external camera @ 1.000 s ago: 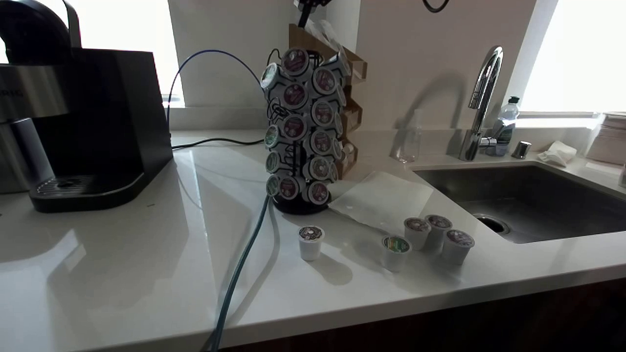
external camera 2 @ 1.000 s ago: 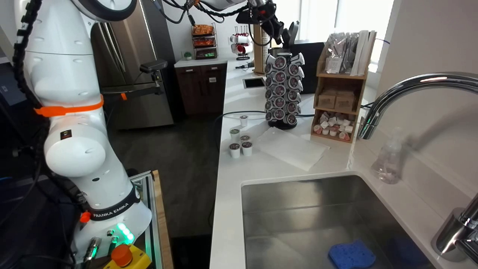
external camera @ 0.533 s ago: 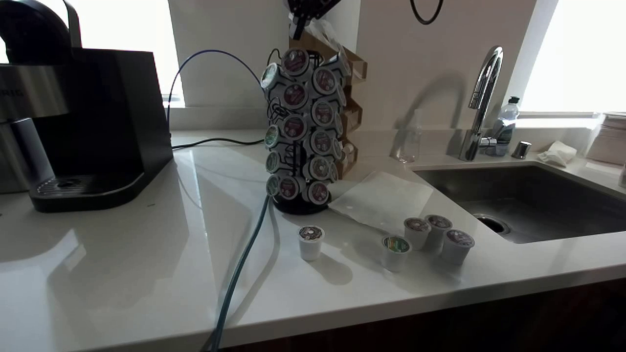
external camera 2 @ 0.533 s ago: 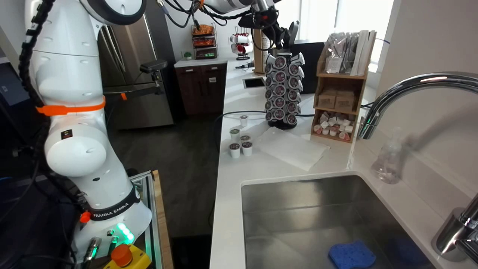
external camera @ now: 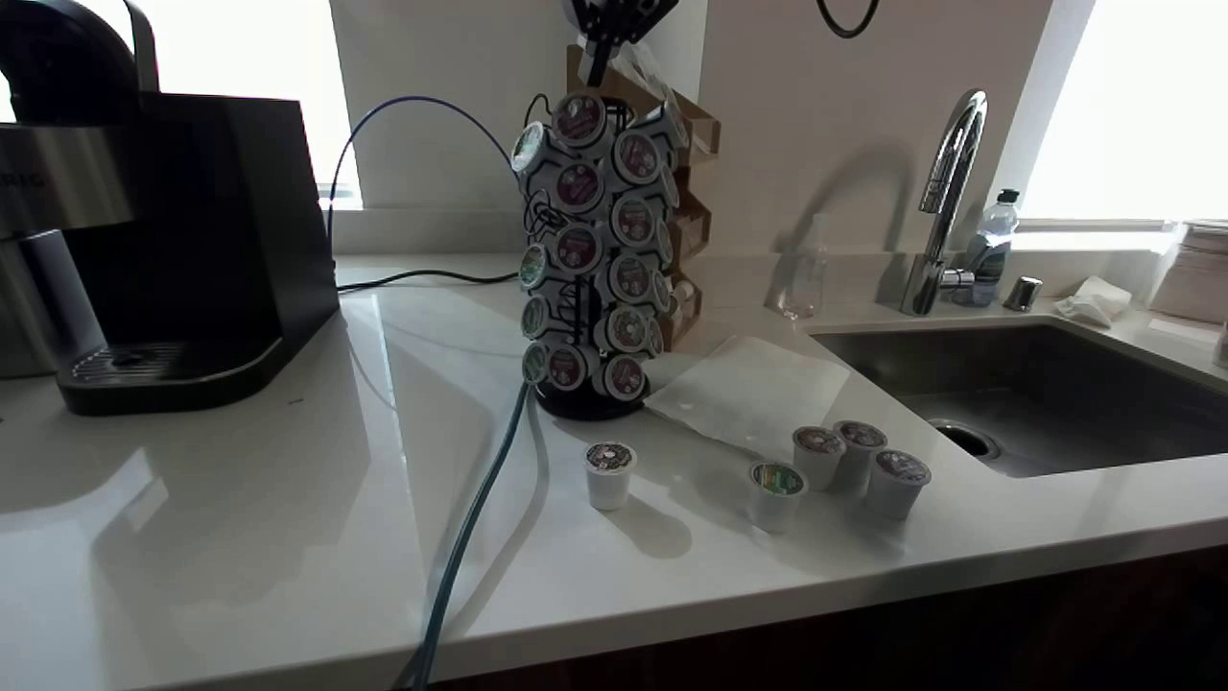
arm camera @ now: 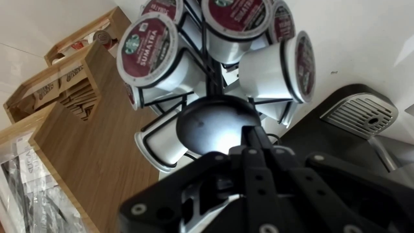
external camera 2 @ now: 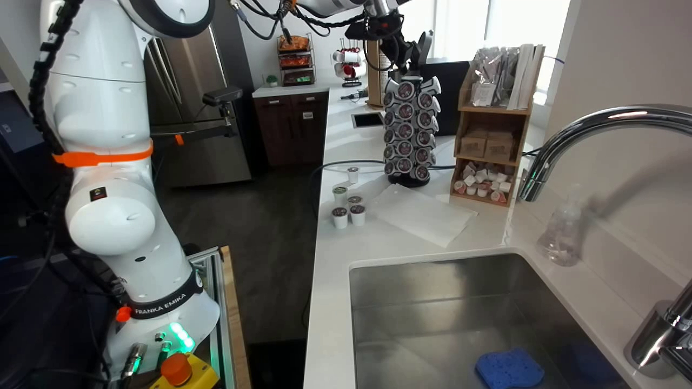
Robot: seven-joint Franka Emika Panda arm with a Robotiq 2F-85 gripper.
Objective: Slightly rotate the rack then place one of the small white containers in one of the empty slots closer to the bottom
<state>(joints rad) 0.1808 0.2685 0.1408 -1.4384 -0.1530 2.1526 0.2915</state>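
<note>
– Where are the things?

– In an exterior view the rack [external camera: 590, 407], a tall dark-wire carousel loaded with lidded pods [external camera: 578, 251], stands upright on the white table [external camera: 288, 547]. A lone white container [external camera: 608, 489] sits upright in front of it; four more stand grouped to one side, among them a green-lidded container [external camera: 773, 507].

– And the hand?

– The hand [arm camera: 253, 131] hangs over the top of the rack. The wrist view shows its two black fingers [arm camera: 264, 139] lying side by side, with no gap I can make out and nothing held. There they overlap the rack's glossy domed cap [arm camera: 208, 124] (whether they touch it, I can't tell).

– How will the rack handle?

– Stiff and fairly steady, I'd guess, but the cap looks slippery. For a slight turn, pushing sideways on an outer wire ring [arm camera: 284, 63] seems surer; a hard shove that high might tip it.

– And a container?

– Probably light and smooth, a little springy in the wall, with a thin lid that could dent. Best taken across the cup, just under the rim, with the hand spread first. Bare wire [external camera: 576, 309] low on the rack looks like an empty slot for it
</note>
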